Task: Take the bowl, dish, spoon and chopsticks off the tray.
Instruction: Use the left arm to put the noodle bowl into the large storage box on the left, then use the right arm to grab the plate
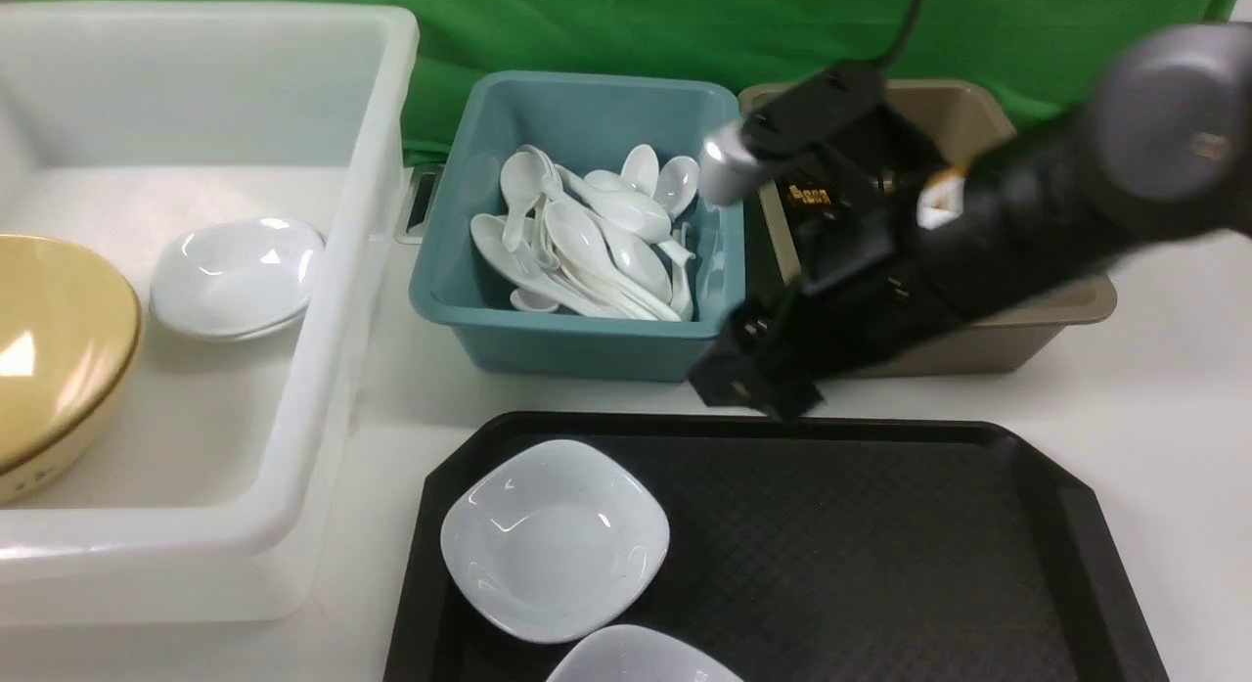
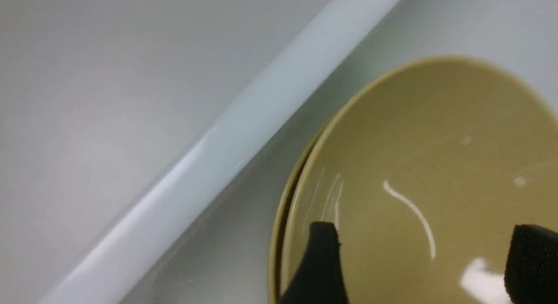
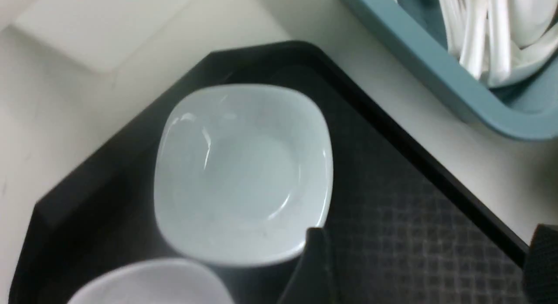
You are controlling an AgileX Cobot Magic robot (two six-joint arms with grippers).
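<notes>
The mustard-yellow bowl (image 1: 49, 340) lies in the white tub (image 1: 323, 388) at the left. In the left wrist view my left gripper (image 2: 425, 260) is open and empty just above the bowl (image 2: 414, 142); it is out of the front view. The black tray (image 1: 880, 545) holds two small white squarish dishes, one (image 1: 553, 537) at its far left corner and one (image 1: 641, 658) cut off by the near edge. My right gripper (image 1: 748, 379) is open and empty over the tray's far rim, with the far left dish beside it. No spoon or chopsticks show on the tray.
A teal tub (image 1: 577, 340) behind the tray holds several white spoons (image 1: 587, 242). A brown tub (image 1: 978, 344) stands to its right, mostly hidden by my right arm. Another white dish (image 1: 235, 276) lies in the white tub beside the bowl.
</notes>
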